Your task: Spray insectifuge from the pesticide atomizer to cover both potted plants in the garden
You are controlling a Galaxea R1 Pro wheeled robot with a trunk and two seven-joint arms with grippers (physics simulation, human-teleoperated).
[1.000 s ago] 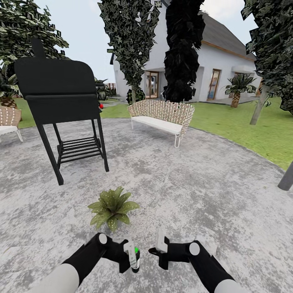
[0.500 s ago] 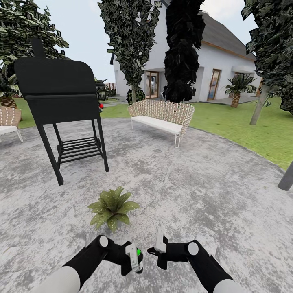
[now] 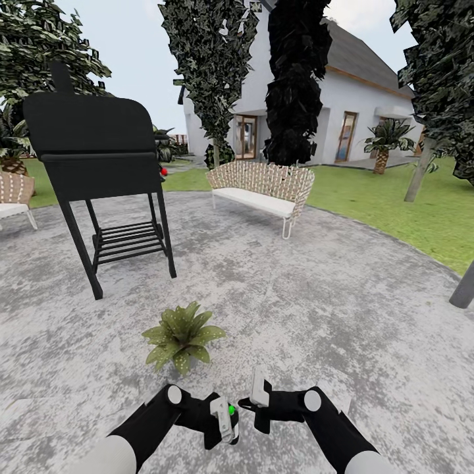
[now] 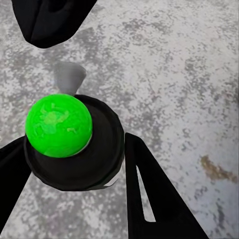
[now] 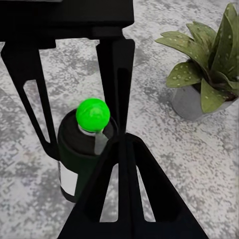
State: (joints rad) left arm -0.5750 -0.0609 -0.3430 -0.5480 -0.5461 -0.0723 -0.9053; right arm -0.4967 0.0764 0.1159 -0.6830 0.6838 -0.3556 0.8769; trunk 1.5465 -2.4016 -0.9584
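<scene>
The pesticide atomizer (image 3: 231, 411) is a dark green bottle with a black head and a bright green knob on top, also seen close up in the left wrist view (image 4: 59, 124) and from the side in the right wrist view (image 5: 79, 154). My left gripper (image 3: 224, 426) is shut on it, with black fingers (image 4: 149, 194) on either side. My right gripper (image 3: 258, 393) is just right of the bottle, its fingers pressed together (image 5: 124, 139) with nothing in them. One potted plant (image 3: 181, 338) sits on the patio just ahead of the left gripper, its grey pot (image 5: 188, 103) showing. The second potted plant is out of view.
A black grill (image 3: 95, 158) stands ahead on the left. A woven bench (image 3: 260, 187) sits at the patio's far edge, and a woven chair (image 3: 13, 194) at the far left. The lawn (image 3: 395, 204), dark trees and the white house (image 3: 355, 105) lie behind.
My left gripper has carried the atomizer a little to the right and lower, closer to the right gripper. The right gripper has barely shifted.
</scene>
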